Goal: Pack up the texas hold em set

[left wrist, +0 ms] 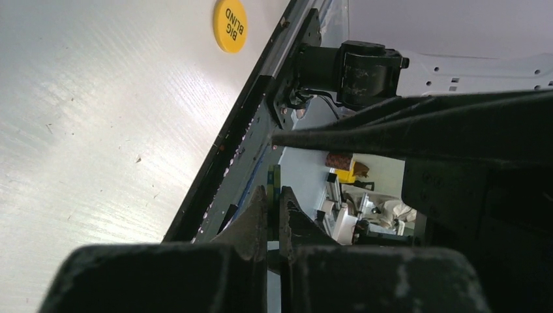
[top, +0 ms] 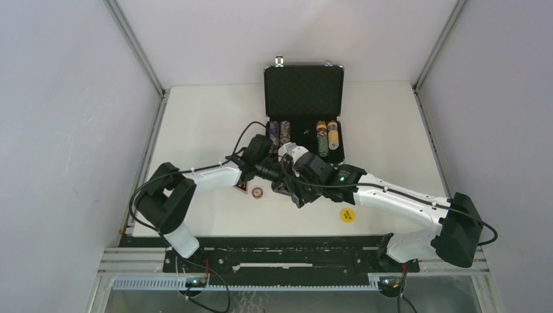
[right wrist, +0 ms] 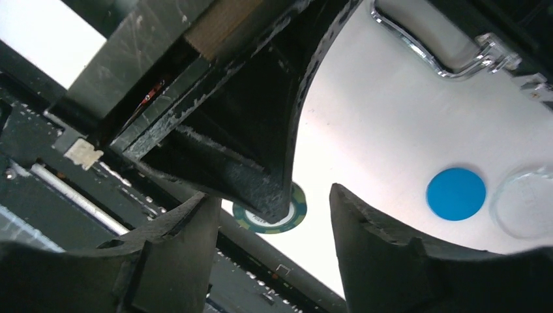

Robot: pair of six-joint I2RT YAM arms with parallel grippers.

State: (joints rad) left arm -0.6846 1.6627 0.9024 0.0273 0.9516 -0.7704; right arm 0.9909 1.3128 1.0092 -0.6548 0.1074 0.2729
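The black briefcase [top: 304, 91] stands open at the back of the table, with rows of poker chips [top: 327, 135] at both ends of its tray. My left gripper [left wrist: 274, 193] is shut on a thin green-and-yellow chip [left wrist: 276, 177], seen edge-on. In the right wrist view the same chip [right wrist: 297, 210] shows face-on, with a left finger [right wrist: 261, 166] across it. My right gripper [right wrist: 272, 194] is open, its jaws on either side of that finger and chip. In the top view both grippers [top: 284, 180] meet just in front of the case.
A yellow "BIG BLIND" token [top: 347, 214] lies at the front right and also shows in the left wrist view [left wrist: 230, 25]. A reddish chip [top: 258, 192] and a red token [top: 241, 188] lie under the left arm. A blue token [right wrist: 456, 193] and a clear disc [right wrist: 525, 202] lie beside the right gripper.
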